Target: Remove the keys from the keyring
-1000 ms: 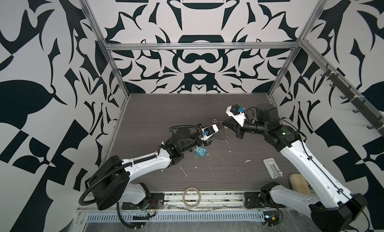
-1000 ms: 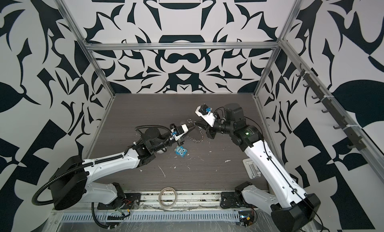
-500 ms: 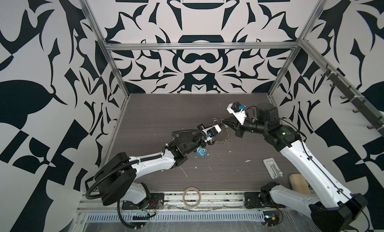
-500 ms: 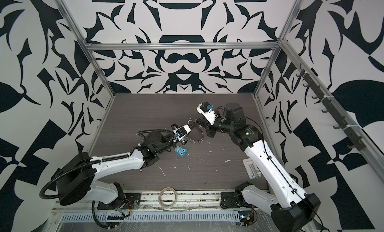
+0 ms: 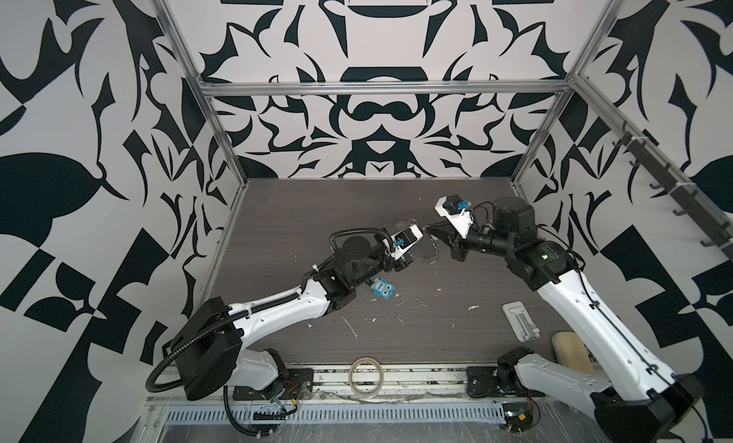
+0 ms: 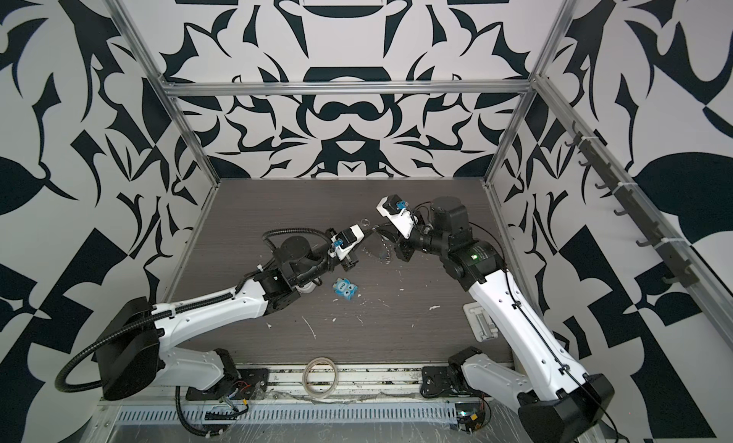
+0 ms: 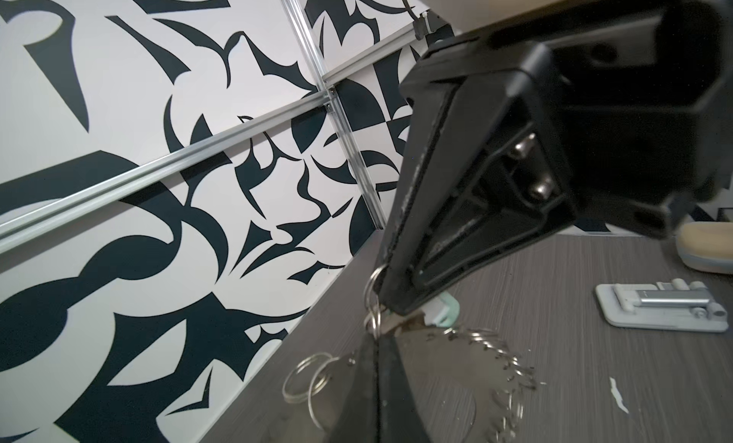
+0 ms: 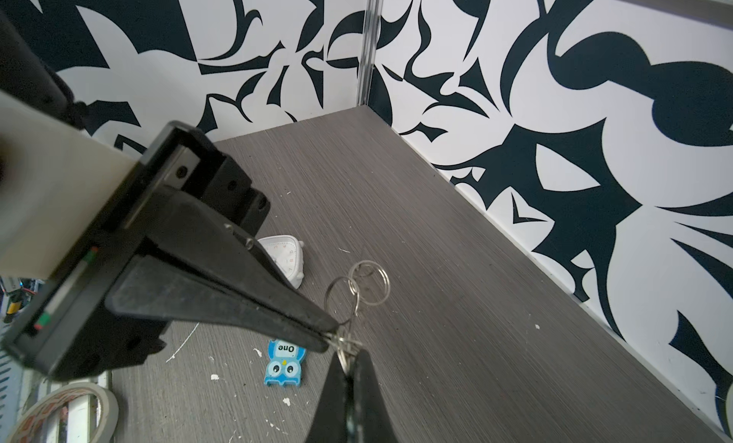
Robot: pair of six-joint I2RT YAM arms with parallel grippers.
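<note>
though both clamp tight, keyring (image 7: 448, 365) dangles
left end effector (image 8: 329, 339) grips keyring, right end effector (image 7: 393, 309) the keys (image 7: 440, 310); owl toy (image 8: 284, 361): "one"

One keyring (image 7: 444, 354) is counted, one owl toy (image 5: 382, 289), one tape roll (image 5: 366, 360), one grey plate (image 5: 520, 321), one beige pad (image 5: 571, 349), one white clock (image 8: 285, 258).

Only a pale sliver of the keys (image 7: 444, 309) shows behind the right gripper (image 7: 390, 307). The tape roll (image 8: 55, 407) is wholly in view.
</note>
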